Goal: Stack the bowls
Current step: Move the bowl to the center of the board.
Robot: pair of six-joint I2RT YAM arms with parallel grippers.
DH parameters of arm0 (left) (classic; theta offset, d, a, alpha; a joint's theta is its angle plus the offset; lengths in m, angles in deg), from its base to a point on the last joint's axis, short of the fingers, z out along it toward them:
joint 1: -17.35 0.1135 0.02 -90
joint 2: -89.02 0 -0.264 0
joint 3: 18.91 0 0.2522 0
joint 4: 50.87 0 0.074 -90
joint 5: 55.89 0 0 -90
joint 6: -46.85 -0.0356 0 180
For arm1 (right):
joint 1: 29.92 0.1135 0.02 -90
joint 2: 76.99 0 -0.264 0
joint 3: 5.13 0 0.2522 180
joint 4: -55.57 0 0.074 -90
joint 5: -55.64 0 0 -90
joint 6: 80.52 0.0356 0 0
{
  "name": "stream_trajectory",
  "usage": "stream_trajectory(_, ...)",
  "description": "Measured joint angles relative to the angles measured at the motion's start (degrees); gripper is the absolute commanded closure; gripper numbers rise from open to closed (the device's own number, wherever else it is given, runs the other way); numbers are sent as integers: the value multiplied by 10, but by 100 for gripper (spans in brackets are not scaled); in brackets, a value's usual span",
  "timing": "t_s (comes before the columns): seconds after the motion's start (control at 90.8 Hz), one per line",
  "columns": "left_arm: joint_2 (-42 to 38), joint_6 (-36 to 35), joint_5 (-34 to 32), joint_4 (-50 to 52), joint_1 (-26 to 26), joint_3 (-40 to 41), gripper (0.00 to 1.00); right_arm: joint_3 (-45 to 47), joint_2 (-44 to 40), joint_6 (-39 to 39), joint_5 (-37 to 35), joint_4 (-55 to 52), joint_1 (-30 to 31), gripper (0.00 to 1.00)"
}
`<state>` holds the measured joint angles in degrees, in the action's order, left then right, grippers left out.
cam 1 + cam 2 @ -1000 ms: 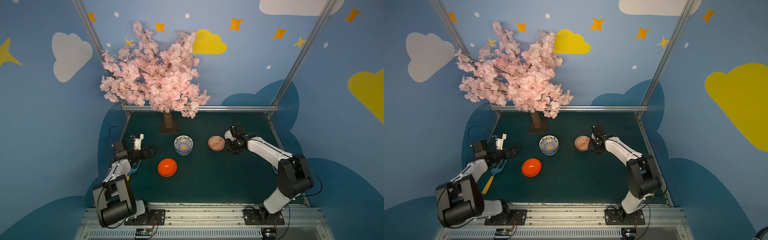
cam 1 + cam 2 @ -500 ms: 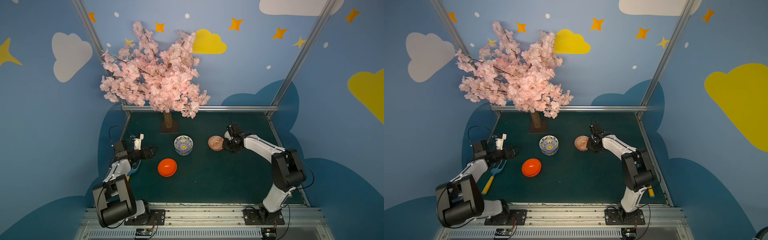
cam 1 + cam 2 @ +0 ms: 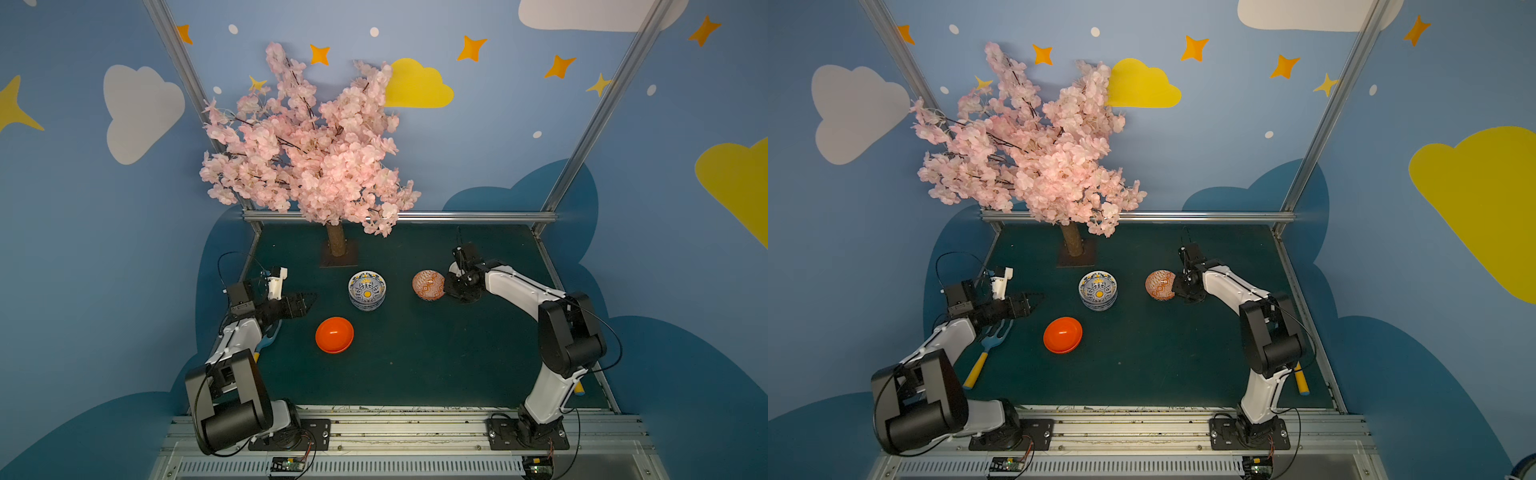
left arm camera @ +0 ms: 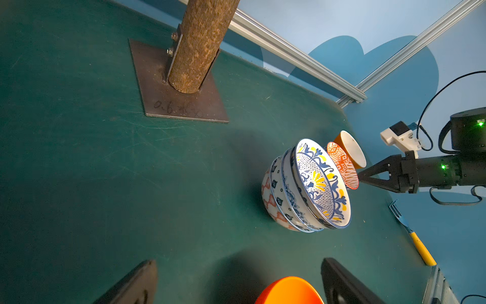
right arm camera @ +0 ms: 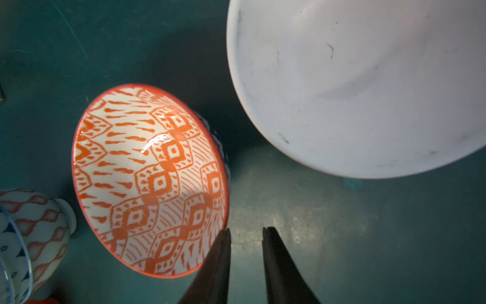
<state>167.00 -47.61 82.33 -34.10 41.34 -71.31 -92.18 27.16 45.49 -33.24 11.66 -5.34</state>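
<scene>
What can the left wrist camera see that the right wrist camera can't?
Only the left wrist view shows the tree trunk, the blue fork and the patterned top of the bowl stack. Only the right wrist view shows the gap between the fingers of the right hand, with bare table in it. Both show the orange lattice bowl, the white bowl and the stack's bottom bowl.

- stack's top bowl point(image 3: 367, 287): white, blue scrollwork, yellow sunburst centre.
- stack's bottom bowl point(image 4: 271, 201): white, orange lattice outside.
- diamond bowl point(image 3: 429, 284), 3 o'clock of the stack: white, orange diamonds and dashes, orange rim.
- glossy bowl point(image 3: 334, 335), 7 o'clock of the stack: plain orange.
- white bowl point(image 5: 355, 79): white inside, dark scuffs.
- table point(image 3: 415, 365): dark green.
- fork point(image 3: 986, 356): blue, yellow handle.
</scene>
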Motion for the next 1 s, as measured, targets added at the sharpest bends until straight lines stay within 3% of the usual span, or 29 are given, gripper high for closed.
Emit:
stream_trajectory(0.518, 0, 0, 0, 0, 0, 0, 0, 15, -37, -2, 30, 29, 8, 66)
stream_trajectory(0.804, 0, 0, 1, 0, 0, 0, 0, 12, 8, -3, 29, 30, 8, 61)
stream_trajectory(1.002, 0, 0, 3, 0, 0, 0, 0, 11, 21, -2, 29, 30, 8, 68)
